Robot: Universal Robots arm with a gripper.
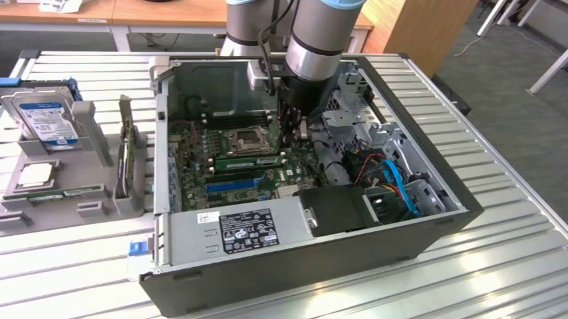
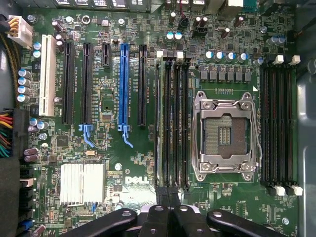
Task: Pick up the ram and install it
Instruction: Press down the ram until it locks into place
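Nearest, at the lower middle of the exterior view, the grey power supply (image 1: 244, 229) sat in the front of the open computer case (image 1: 293, 286), which lay on its side on the slatted metal table (image 1: 497, 219); beyond it the green motherboard (image 1: 191, 159) lay flat inside the case; at the frame's centre the ram (image 1: 251, 161) stood on edge along a memory slot, just on the near side of the CPU socket (image 1: 244, 139); the hand (image 2: 168, 196) was at the ram's end toward the exterior view's right, fingers narrow and almost together; whether they pinched the stick could not be told; at the exterior view's left a hard drive (image 1: 44, 119) stood in a grey holder; farther back, the arm (image 1: 312, 46) stood nearly upright from the top centre into the case, wrist pointing straight down.
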